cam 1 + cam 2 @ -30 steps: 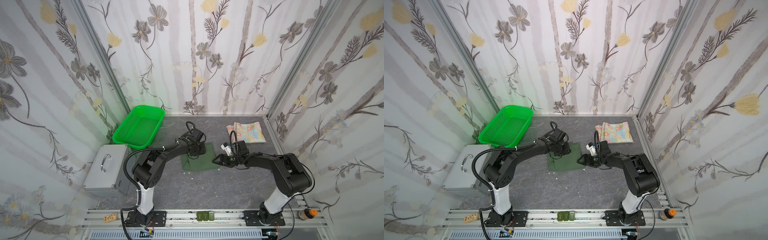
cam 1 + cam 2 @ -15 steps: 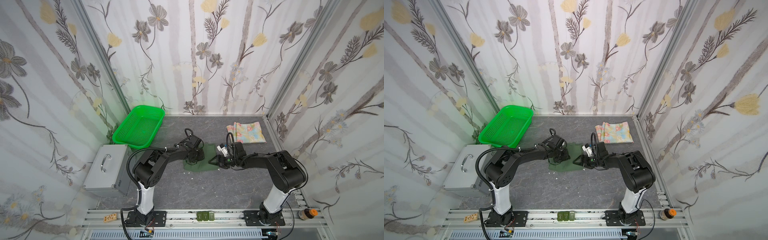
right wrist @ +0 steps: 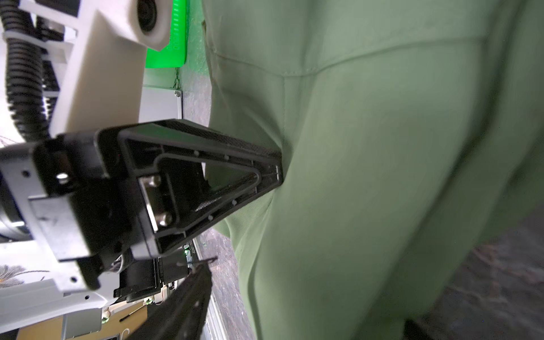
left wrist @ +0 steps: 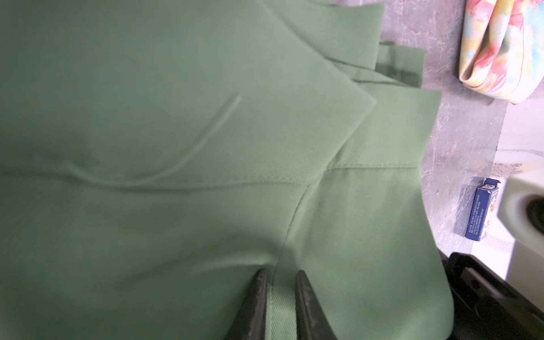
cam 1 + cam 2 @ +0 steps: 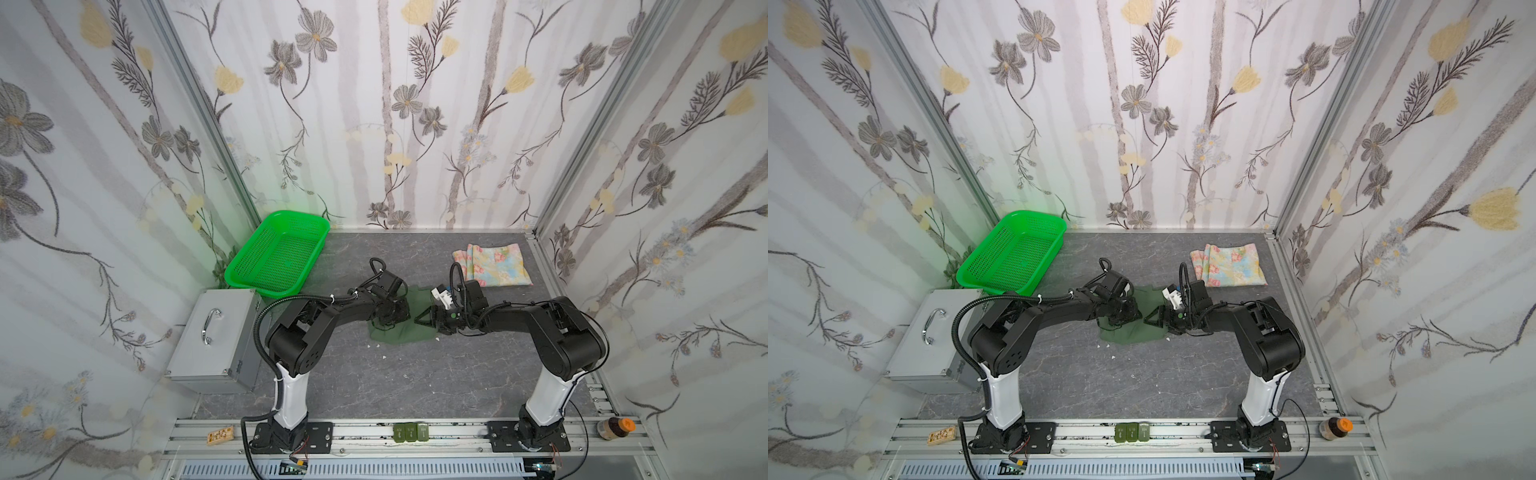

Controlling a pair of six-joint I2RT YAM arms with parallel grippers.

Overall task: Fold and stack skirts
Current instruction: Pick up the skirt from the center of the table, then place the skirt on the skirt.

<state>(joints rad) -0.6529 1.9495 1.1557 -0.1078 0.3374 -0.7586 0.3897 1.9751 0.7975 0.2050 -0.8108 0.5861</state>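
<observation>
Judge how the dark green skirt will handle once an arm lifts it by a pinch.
Probably floppy: the dark green skirt ridges up between the jaws of the left gripper. Likely to unfold, since its folded layers lie loose and offset. Its woven twill looks grippy, so slipping seems unlikely.

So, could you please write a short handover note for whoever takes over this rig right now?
Left gripper: slightly open, fingers either side of a ridge of the green skirt.
Right gripper: open at the same skirt's edge, holding nothing.
Green skirt: mid-table between the arms, partly folded in layers.
Floral skirt: folded, lying alone at the far right corner.
Done: floral skirt folded.
Left: finish folding the green skirt, then stack the two.
</observation>
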